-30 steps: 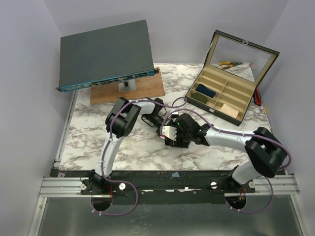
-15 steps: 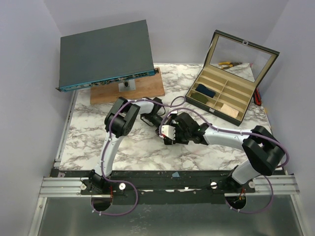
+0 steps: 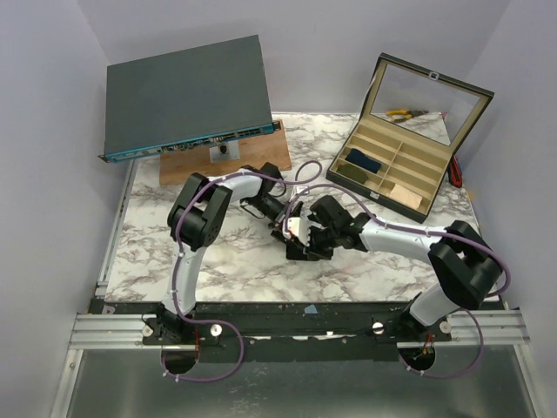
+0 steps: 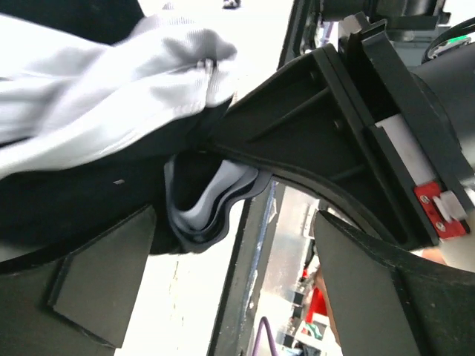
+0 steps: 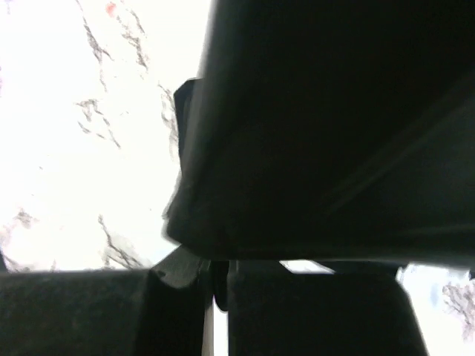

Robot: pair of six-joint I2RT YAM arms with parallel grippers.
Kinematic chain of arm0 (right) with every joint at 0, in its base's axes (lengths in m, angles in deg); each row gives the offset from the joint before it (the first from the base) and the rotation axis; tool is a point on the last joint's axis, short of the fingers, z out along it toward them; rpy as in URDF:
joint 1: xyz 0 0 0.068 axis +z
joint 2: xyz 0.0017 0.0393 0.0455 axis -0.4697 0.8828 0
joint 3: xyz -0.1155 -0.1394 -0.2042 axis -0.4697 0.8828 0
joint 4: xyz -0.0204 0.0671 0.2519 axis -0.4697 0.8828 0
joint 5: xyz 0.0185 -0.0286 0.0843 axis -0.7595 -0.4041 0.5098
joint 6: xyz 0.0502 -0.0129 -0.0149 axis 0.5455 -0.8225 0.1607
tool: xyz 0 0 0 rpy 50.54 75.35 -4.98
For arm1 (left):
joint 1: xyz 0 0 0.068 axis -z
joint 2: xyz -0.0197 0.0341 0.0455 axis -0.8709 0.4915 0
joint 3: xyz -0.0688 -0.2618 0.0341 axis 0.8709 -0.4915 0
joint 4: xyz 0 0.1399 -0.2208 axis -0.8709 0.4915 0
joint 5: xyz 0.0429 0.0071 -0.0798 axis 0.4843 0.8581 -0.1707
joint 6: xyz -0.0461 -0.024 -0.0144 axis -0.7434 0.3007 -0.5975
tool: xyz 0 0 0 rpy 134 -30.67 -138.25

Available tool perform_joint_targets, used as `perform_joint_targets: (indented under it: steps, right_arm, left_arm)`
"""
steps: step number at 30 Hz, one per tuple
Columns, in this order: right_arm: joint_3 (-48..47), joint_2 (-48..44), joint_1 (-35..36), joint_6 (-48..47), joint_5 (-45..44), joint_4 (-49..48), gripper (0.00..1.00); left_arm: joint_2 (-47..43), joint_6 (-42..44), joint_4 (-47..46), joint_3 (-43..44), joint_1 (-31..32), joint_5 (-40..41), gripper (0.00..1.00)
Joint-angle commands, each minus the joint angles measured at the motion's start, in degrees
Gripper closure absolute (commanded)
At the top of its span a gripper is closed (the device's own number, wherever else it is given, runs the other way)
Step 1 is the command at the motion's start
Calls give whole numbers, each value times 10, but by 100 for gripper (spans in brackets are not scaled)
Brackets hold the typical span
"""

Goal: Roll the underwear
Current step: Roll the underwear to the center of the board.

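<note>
The underwear is a black bundle with white trim, lifted a little above the middle of the marble table. My right gripper is shut on it. In the right wrist view its jaws pinch a thin fold of the black fabric, which fills most of that frame. My left gripper sits just left of the bundle with its jaws wide apart. The left wrist view shows the left gripper holding nothing, the underwear up at the left, and a right finger pressing into the cloth.
An open compartment box stands at the back right with a dark blue roll in it. A flat grey device rests on a wooden board at the back left. Hand tools lie behind the box.
My right gripper closed on the underwear. My left gripper then opened and let go of it, and its elbow swung left.
</note>
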Motion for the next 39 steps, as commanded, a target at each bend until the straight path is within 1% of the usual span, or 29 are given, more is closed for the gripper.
perform_joint_targets:
  steps: [1, 9, 14, 17, 22, 25, 27, 30, 32, 34, 39]
  right_arm:
    - [-6, 9, 1, 41, 62, 89, 99]
    - [-24, 27, -23, 63, 96, 101, 99]
    - [-68, 84, -53, 57, 141, 136, 99]
    - [-111, 134, -83, 49, 186, 172, 99]
    - [-210, 236, -133, -3, 256, 273, 99]
    - [-277, 299, -143, -51, 282, 353, 99]
    - [-323, 345, -145, -81, 298, 410, 99]
    - [-369, 402, -146, -114, 316, 472, 99]
    - [-386, 423, -148, -122, 318, 488, 99]
    - [-397, 438, -150, -129, 316, 499, 99]
    - [-434, 483, -153, -158, 322, 552, 99]
  left_arm:
    - [-60, 35, -19, -25, -30, 55, 1]
    - [-142, 45, -22, -87, -75, 74, 1]
    - [-218, 67, -25, -136, -105, 81, 2]
    - [-284, 81, -45, -175, -109, 118, 3]
    - [-405, 95, -132, -261, -97, 210, 3]
    - [-462, 108, -186, -309, -60, 279, 4]
    - [-492, 116, -222, -335, -24, 324, 3]
    - [-523, 141, -276, -361, 58, 414, 2]
    - [-520, 161, -296, -363, 112, 476, 1]
    - [-502, 182, -314, -358, 153, 518, 1]
    - [-434, 239, -355, -344, 231, 615, 1]
